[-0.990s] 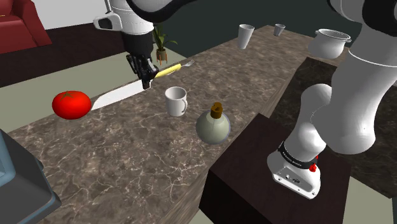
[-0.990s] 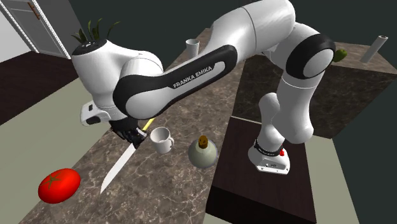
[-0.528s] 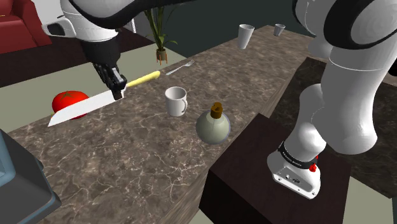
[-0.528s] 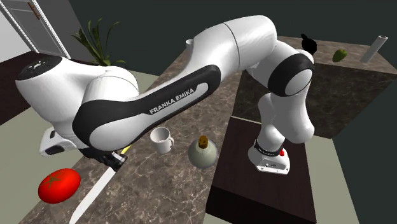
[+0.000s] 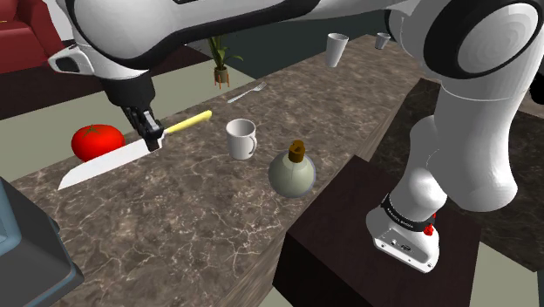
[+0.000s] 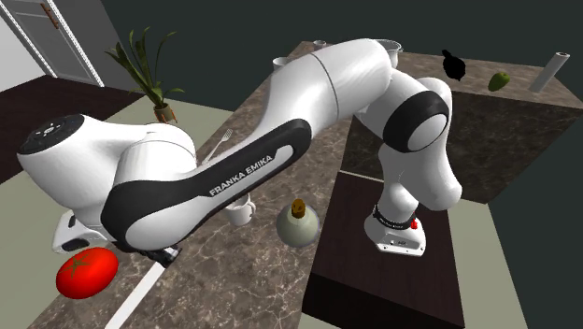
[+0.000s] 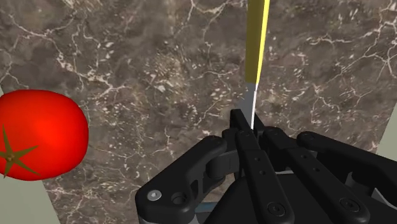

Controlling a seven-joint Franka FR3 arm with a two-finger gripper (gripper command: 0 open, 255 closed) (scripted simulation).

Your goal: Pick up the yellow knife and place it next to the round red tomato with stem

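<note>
My gripper [image 5: 153,139] is shut on the knife where its yellow handle [image 5: 191,121] meets the pale blade [image 5: 96,164]. The knife hangs low over the marble counter [image 5: 200,218], nearly level, and I cannot tell whether it touches. Its blade passes just in front of the red tomato [image 5: 96,141], near the counter's edge at the shoulder view's left. In the wrist view the fingers [image 7: 242,137] clasp the knife, the handle [image 7: 257,38] points away from them, and the tomato [image 7: 38,133] sits off to one side. In the second exterior view the tomato [image 6: 86,272] lies beside the blade [image 6: 131,304].
A white mug [image 5: 241,138] and a round grey bottle [image 5: 291,172] stand mid-counter. A fork [image 5: 247,91] lies farther back, with two cups [image 5: 336,48] beyond it and a potted plant [image 5: 218,61]. A grey box [image 5: 26,253] occupies the near left corner.
The arm has carried the knife toward the shoulder view's left and lowered it; the blade now lies in front of the tomato. The grip on the knife is unchanged.
</note>
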